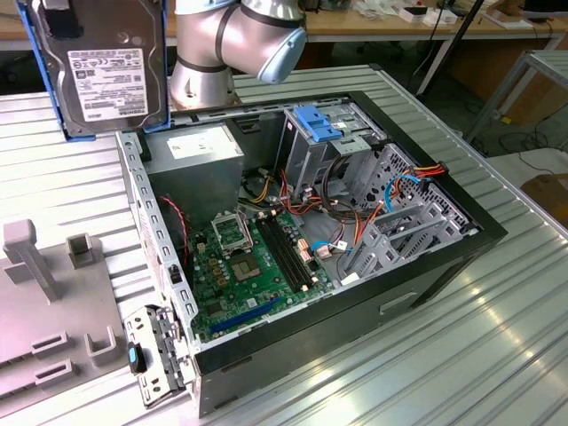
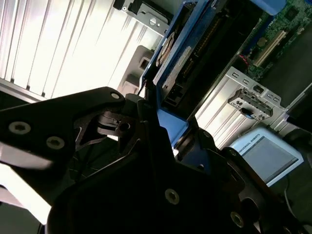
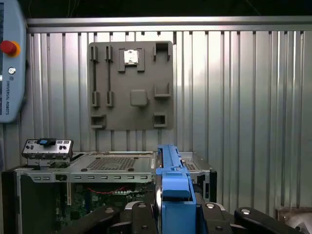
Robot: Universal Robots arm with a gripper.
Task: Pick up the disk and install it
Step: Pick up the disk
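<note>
**Hand** point(image 3: 173, 215): mine, black, two fingers. They are clamped tight on the disk point(image 1: 111, 67), gripping its blue frame. In both wrist views the frame's edge stands pinched between them.

**Disk**: dark slab with a white label, blue-framed. I hold it upright in the air, off the desk point(image 1: 444, 373), at the exterior view's upper left. It is near the case's corner by the power supply.

**Arm** point(image 1: 240, 40): grey with a pale blue cap, behind the case.

**Case** point(image 1: 355, 324): black tower lying on its side on the desk, side panel off, open upward.

**Case contents**:
- green motherboard point(image 1: 240, 266)
- silver power supply point(image 1: 195, 151) with a white label
- drive cage carrying a light-blue bracket point(image 1: 321, 122)
- red, yellow and blue wiring

**Plate** point(image 3: 131, 117): grey fixture plate with raised holders, flat on the desk beside the case, at the exterior view's left.

**Pendant** point(image 3: 9, 63): pale housing with a red button, seen in the first wrist view.

**Desk**: ribbed metal top.
</note>
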